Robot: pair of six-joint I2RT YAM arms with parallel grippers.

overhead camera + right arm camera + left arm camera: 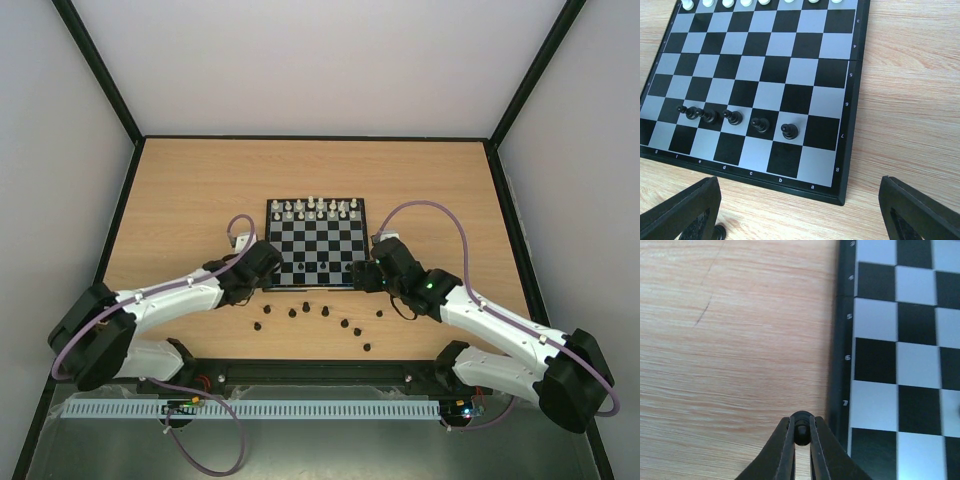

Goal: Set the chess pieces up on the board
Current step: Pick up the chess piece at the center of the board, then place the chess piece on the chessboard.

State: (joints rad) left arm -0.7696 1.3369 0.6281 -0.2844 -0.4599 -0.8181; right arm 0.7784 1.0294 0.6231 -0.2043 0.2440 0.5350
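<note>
The board (316, 252) is small and square, with black and pale grey checks and a thin dark border, and it lies flat. Five black pawns (760, 124) stand upright in one row on the rank marked 7. About nine more black pieces (326, 310) are scattered in a loose arc off the board, near its front edge. One black piece (801, 432) is pinched between the fingertips of the left gripper (801, 426), just beside the border.

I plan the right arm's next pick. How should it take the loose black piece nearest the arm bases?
Grip the black piece by its upper part, straight down from above, right gripper open. It seems upright and apart from its neighbours, leaving room for both fingers.
</note>
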